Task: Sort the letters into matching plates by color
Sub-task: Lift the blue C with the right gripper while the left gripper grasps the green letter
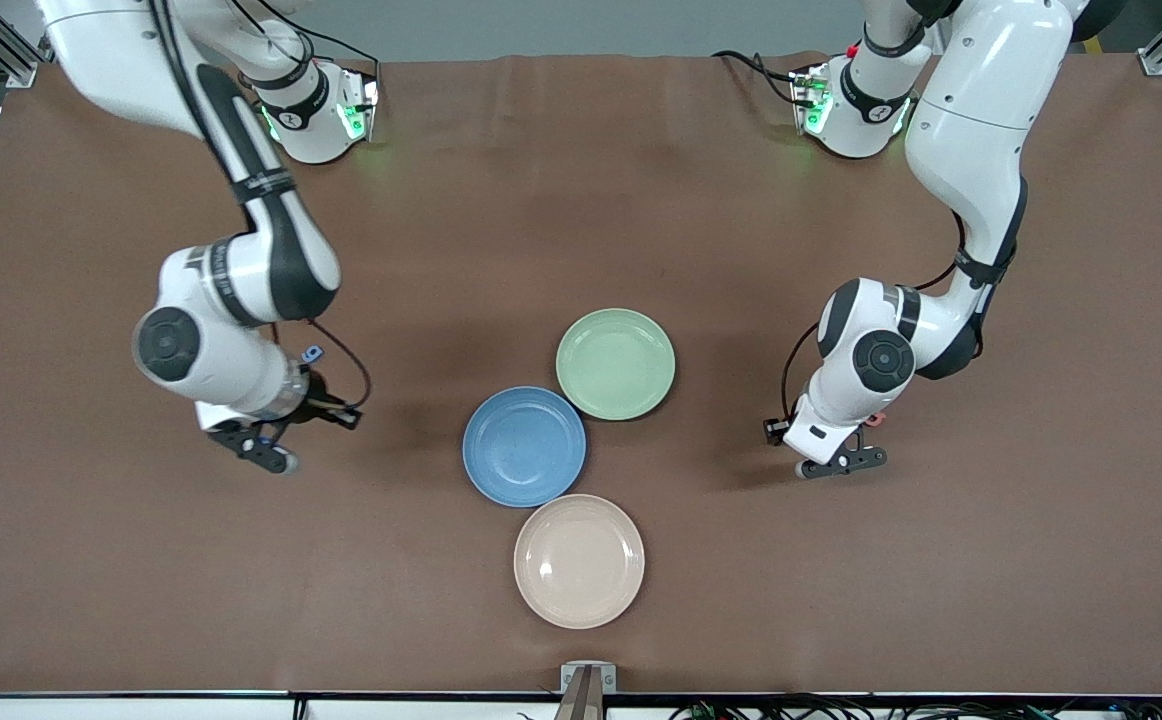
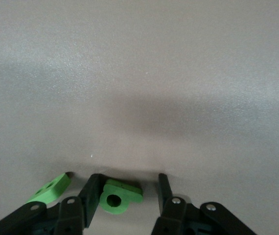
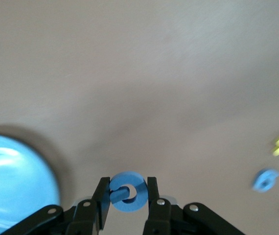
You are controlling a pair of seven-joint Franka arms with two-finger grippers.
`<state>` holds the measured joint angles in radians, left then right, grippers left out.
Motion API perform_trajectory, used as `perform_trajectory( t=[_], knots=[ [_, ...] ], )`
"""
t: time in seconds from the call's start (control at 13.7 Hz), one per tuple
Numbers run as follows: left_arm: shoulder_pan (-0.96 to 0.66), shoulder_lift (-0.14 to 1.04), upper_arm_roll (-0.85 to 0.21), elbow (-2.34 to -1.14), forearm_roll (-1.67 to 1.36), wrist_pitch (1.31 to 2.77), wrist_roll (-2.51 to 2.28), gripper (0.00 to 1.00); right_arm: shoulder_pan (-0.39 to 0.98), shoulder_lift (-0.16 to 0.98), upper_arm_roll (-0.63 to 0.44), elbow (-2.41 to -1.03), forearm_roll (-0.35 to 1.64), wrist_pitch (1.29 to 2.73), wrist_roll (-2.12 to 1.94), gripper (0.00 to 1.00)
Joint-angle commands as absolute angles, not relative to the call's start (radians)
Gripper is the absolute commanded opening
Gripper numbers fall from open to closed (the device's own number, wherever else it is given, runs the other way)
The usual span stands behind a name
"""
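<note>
The brown worktop carries three plates touching in a cluster: the pale green plate, the blue plate at its 7 o'clock, and a cream plate nearest the front camera. The right tool grips a blue letter above the worktop beside the blue plate. The left tool, fingers part-way apart, straddles a green letter; a second green letter lies just beside it.

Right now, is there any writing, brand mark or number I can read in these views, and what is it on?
No printed text reads clearly in any view.
Small dark marks on the arm bases are too small to read.
The blue letter held in the right gripper looks ring-shaped; which letter it is I cannot tell.
The green letter between the left gripper's fingers has a round hole; its character is unclear.
</note>
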<state>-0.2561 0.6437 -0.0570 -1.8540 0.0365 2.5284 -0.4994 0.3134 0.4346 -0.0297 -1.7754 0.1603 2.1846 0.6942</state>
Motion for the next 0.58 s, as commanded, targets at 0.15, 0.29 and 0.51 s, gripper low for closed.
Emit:
perform_trajectory(
  t=[0.15,0.29,0.51],
  knots=[
    [-0.256,0.661,-0.058,-1.839,0.054,2.539,-0.515,0.32,0.442,0.569,-0.048,-1.594,0.170,2.172,0.955,0.00],
    [-0.258,0.661,-0.058,-1.841,0.054,2.537,-0.517,0.26,0.481,0.632,-0.049,-1.521,0.167,2.169,1.037,0.00],
    [-0.262,0.641,-0.058,-1.839,0.054,2.501,-0.520,0.21,0.514,0.696,-0.051,-1.447,0.150,2.169,1.118,0.00]
  ],
)
